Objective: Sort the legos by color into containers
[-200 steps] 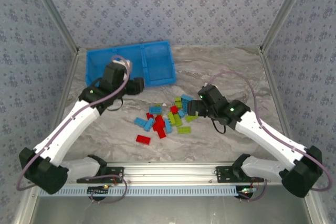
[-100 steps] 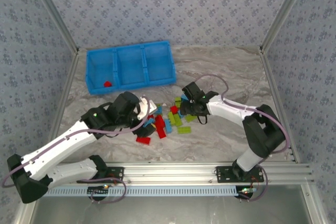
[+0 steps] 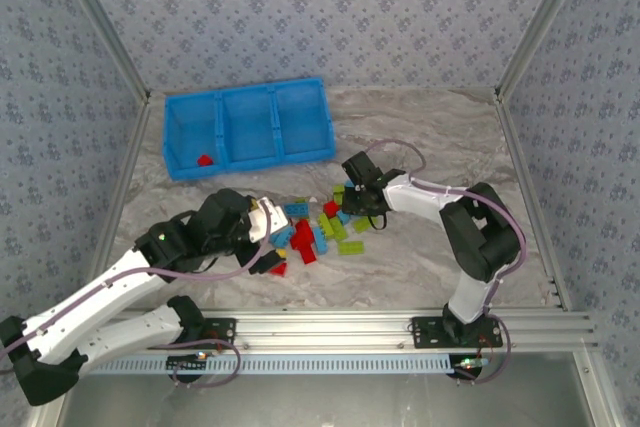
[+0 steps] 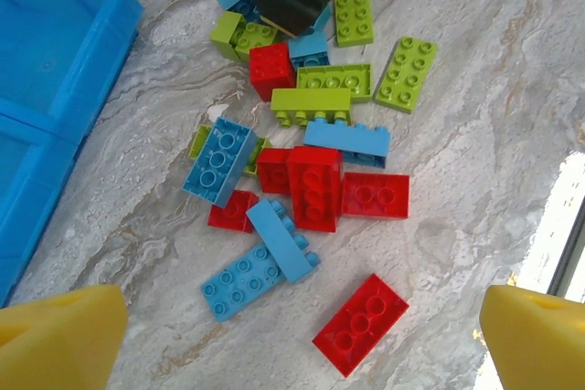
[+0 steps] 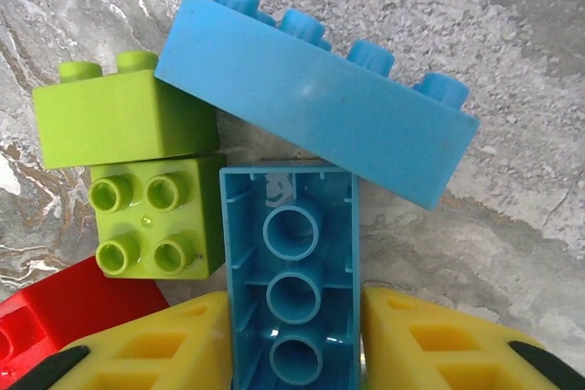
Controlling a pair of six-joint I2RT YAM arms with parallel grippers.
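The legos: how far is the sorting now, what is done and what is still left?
Done: one red lego lies in the blue bin's left compartment. In hand: the right gripper clamps an upside-down light blue brick at the pile; the left gripper hangs open above it. Left: nearly everything, the mixed pile of red, blue and green bricks on the table.

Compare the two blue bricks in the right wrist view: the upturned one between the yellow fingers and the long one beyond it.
The upturned blue brick shows its hollow underside with round tubes; the long blue brick shows a smooth side wall, studs along its far edge. The upturned one sits tight between the fingers of the right gripper; the long one lies free, slanted across its end. Both are the same light blue.
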